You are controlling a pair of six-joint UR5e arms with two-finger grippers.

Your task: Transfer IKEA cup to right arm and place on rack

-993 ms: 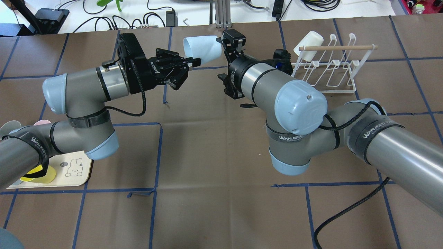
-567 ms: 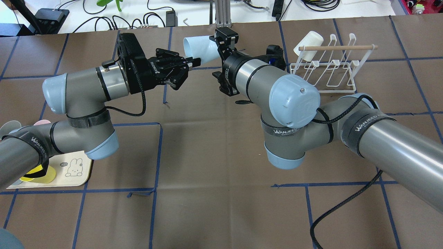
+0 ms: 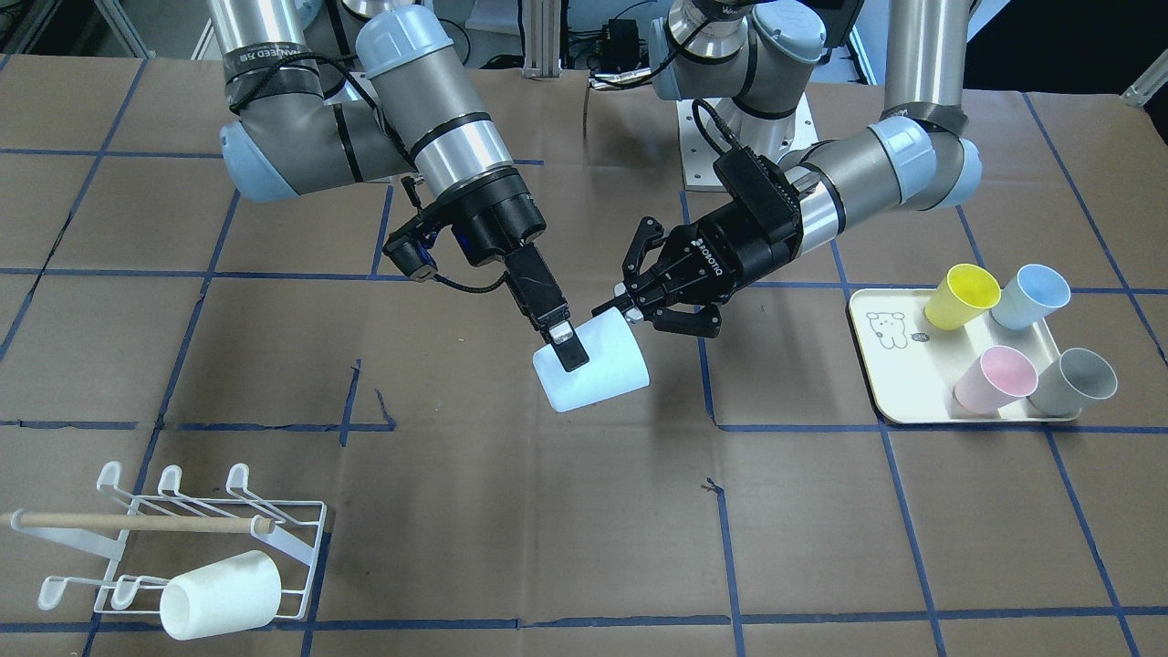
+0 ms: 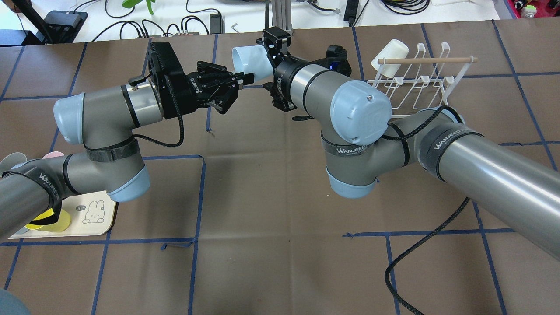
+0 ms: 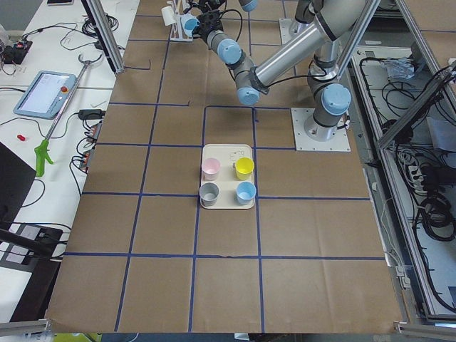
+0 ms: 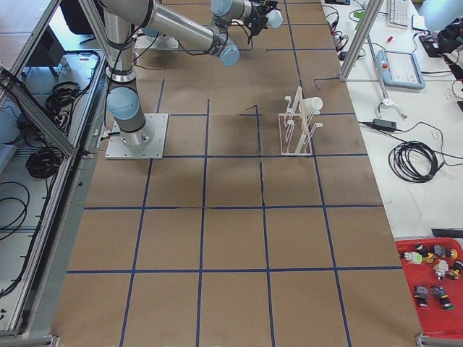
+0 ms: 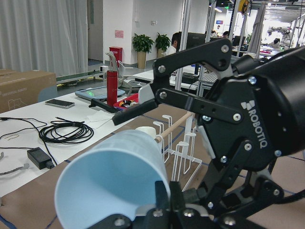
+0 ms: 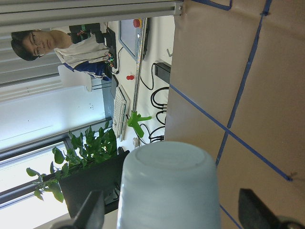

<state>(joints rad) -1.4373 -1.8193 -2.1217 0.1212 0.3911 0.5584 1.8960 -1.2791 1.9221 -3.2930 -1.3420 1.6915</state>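
Brown tabletop (image 3: 821, 547): four cups (image 3: 963, 294) on tray (image 3: 876, 365), one white cup (image 3: 219, 595) on lower-left rack (image 3: 301, 511); ROBOTIQ-marked left gripper (image 3: 625, 310) pinches pale cup (image 3: 602, 374), right gripper (image 8: 174, 210) spread.

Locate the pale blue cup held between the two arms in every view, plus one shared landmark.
Front-facing: pale blue cup, centre of picture.
Overhead: top centre.
Exterior left: tiny, at the top edge.
Exterior right: tiny, at the top edge.
Left wrist: lower left, mouth toward camera.
Right wrist: bottom centre, base toward camera.
Landmark: white rack, upper right overhead, lower left front-facing.
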